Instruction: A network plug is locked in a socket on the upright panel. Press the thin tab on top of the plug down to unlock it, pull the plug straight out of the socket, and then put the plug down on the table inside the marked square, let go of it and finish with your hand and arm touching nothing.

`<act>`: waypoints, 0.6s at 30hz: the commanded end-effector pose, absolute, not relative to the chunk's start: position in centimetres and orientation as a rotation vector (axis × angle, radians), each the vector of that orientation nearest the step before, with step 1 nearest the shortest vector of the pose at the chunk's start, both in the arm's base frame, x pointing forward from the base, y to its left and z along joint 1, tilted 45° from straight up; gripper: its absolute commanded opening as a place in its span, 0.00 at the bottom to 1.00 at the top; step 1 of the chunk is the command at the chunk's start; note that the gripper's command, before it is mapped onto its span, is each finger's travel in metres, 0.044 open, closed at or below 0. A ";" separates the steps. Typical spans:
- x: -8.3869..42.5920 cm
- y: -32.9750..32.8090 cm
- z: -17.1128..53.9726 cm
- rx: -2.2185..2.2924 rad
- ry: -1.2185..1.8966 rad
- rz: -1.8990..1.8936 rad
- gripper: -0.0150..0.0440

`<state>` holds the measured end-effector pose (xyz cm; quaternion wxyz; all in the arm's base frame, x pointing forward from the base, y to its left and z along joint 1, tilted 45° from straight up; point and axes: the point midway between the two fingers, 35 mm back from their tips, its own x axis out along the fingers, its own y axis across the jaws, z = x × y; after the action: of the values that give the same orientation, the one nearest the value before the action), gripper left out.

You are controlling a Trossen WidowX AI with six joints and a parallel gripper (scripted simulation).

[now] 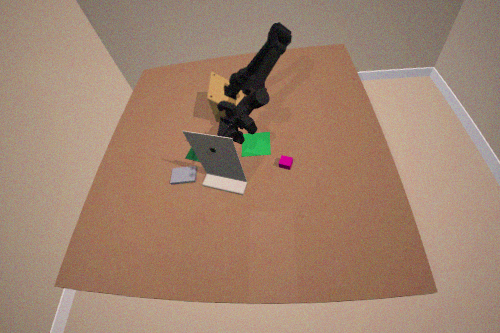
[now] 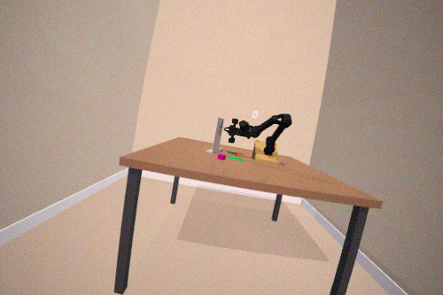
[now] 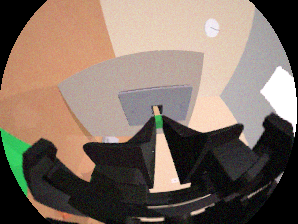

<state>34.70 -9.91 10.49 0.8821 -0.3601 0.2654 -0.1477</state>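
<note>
Plug (image 3: 158,121) green-tipped, thin, pinched between jaws

Matt wood-look table (image 1: 310,237), matt grey panel (image 1: 220,157), matt black arm (image 1: 260,72), flat green square (image 1: 257,143).

you have the plug (image 3: 157,123), a small green piece, pinched between the closed gripper (image 3: 157,137) fingers, level and just in front of the socket on the upright grey panel (image 1: 218,155). whether it is out of the socket you cannot tell. the marked square (image 1: 256,143), bright green, lies flat on the table (image 1: 300,237) behind the panel, below the arm.
</note>
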 end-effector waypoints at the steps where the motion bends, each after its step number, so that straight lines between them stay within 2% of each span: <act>1: 34.4 -9.8 10.4 -0.749 0.560 -0.310 0.25; 18: 33.8 -9.5 10.7 -0.749 0.560 -0.309 0.25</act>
<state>34.10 -9.52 10.78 0.8817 -0.3609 0.2660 -0.1472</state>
